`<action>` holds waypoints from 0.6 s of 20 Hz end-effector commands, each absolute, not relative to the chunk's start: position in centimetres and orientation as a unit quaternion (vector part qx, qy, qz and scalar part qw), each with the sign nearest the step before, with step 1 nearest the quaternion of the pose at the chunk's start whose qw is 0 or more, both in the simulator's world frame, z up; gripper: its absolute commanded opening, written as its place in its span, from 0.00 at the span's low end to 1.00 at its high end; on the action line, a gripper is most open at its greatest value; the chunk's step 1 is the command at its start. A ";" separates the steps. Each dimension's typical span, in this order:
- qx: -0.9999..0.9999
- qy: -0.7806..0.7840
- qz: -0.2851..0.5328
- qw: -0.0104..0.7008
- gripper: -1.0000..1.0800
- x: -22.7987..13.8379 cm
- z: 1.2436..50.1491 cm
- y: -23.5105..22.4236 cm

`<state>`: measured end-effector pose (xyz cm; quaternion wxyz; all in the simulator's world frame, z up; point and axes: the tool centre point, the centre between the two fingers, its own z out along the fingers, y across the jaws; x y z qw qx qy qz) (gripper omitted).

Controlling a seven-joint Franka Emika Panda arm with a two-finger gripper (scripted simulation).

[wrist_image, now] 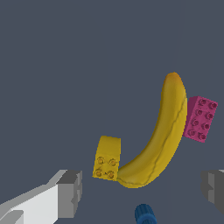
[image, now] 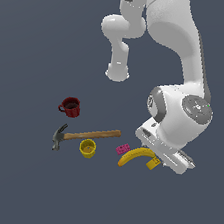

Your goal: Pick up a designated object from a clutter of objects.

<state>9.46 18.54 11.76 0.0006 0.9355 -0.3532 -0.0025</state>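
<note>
The designated object, a small yellow-orange studded brick, lies against one end of the curved banana. My gripper hangs open just above them, with the brick off toward one grey fingertip and nothing between the fingers. In the exterior view the brick shows at the banana's right end, right beside the white wrist housing, which hides the fingers there. A pink brick rests along the banana's other side.
A blue round object peeks in near the fingers. To the exterior view's left are the pink brick, a yellow cup, a wooden-handled hammer and a red mug. The arm's base stands behind.
</note>
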 end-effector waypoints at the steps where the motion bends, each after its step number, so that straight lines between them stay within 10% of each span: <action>1: 0.927 -0.374 -0.002 0.000 0.96 9.6 10.5 19.4; 12: 0.906 -0.423 0.000 0.000 0.96 9.8 7.4 21.5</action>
